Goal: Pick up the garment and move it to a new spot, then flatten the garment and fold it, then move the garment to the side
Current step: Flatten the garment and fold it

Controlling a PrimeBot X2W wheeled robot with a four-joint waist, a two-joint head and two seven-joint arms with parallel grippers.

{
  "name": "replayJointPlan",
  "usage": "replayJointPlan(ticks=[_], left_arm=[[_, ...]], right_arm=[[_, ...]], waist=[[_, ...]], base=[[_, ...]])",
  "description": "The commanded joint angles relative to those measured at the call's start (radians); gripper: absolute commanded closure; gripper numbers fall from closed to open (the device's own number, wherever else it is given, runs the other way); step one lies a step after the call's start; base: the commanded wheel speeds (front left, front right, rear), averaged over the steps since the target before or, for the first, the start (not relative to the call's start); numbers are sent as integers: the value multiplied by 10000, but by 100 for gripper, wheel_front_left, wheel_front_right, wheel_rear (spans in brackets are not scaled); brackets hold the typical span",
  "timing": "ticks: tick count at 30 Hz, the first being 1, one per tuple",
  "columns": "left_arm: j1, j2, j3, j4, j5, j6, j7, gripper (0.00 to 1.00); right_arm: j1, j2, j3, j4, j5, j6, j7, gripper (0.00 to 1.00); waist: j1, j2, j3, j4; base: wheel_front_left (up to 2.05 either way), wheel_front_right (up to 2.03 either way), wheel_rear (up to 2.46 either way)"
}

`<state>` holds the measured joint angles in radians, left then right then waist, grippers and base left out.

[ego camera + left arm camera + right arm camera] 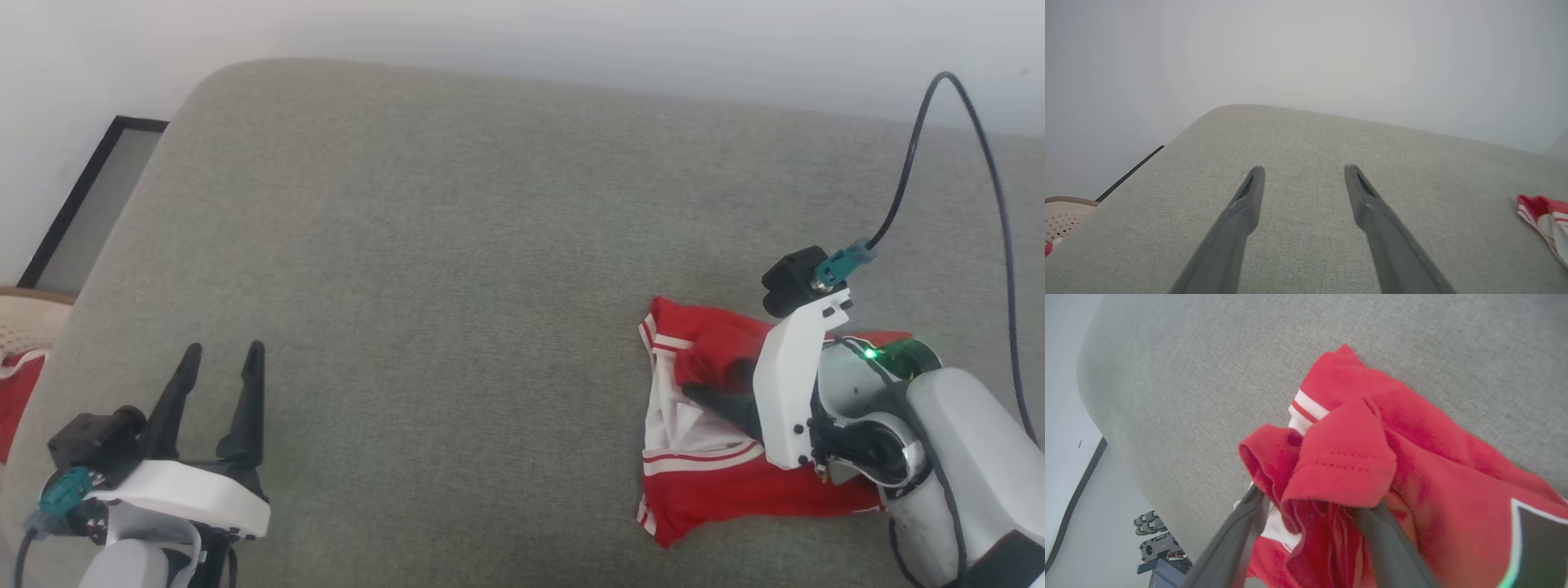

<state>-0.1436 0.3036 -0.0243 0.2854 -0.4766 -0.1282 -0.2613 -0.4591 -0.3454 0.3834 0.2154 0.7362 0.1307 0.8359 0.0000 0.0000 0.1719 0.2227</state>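
1. Fingers (1233,543) of the right gripper (1314,502) stand well apart and pinch nothing. A red hem fold of the garment (1347,457) drapes over both tips, and loose cloth sits between them.
2. Garment: a bunched, partly folded heap on the right-hand part of the grey surface (449,245). White striped trim faces the middle; part of a dark numeral shows close to the wrist.
3. Judgement: this is a set-down, with the release in hand. The fingers should draw back along their own line, low and slow, so the draped fold slides off rather than drags. They should lift only once the tips are clear.
4. Risk: a tip caught inside the hem would pull the heap open.
5. Left gripper (224,347): fully spread and empty, over bare surface well apart from the garment.
6. Beige basket (24,322) sits beyond the surface's left edge, with a red cloth (20,392) inside it.
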Motion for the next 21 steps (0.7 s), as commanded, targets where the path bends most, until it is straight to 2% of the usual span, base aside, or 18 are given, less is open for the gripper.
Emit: replayJointPlan(ticks=[1, 10, 21], left_arm=[[60, -4, 104, 13, -47, -26, -37, 0], [359, 130, 377, -4, -65, -26, -38, 0], [745, 371, 541, -36, -62, -26, -37, 0]], right_arm=[[-105, -52, -6, -108, 115, 1, -106, 0], [317, -523, -855, -1009, 184, 1, -746, 0], [1682, -1091, -2614, -1491, -235, 2, -2842, 0]], waist=[[0, 0, -65, -112], [0, 0, -374, -735], [0, 0, -937, -1585]], base=[[0, 0, 0], [0, 0, 0], [0, 0, 0]])
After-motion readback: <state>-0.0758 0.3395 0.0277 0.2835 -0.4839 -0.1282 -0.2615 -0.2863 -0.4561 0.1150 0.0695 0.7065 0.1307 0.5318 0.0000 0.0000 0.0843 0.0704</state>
